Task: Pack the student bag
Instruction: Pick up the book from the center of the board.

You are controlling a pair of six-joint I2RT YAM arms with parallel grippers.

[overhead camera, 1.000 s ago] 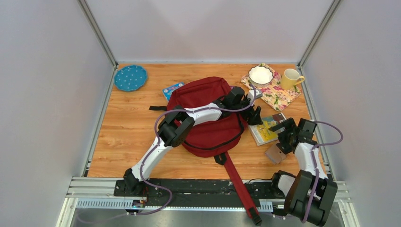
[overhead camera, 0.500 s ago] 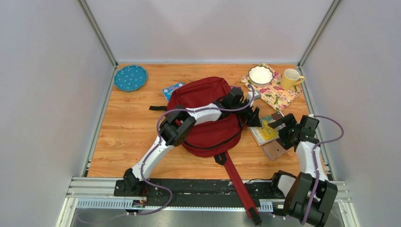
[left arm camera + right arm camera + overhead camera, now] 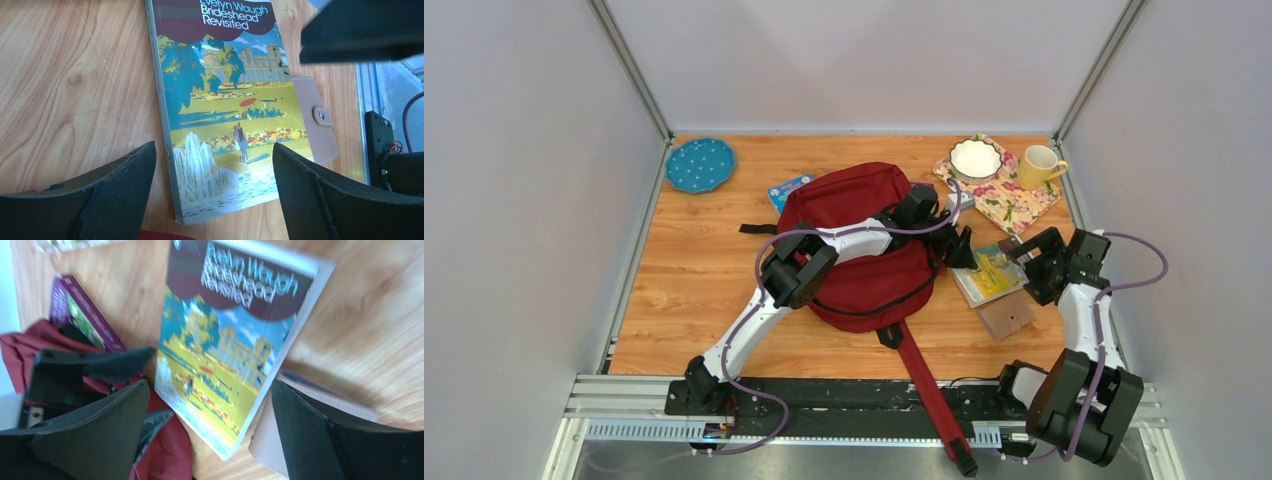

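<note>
student bag point(image 3: 849, 195) — lying flat | long axis near–far | rounded end nearward

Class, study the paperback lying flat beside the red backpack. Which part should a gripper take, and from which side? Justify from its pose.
Take the paperback by its long page edge, coming in low from the side away from the student bag. That edge lies beside the tan wallet, flat on the table, so a finger has to work its way underneath.
</note>
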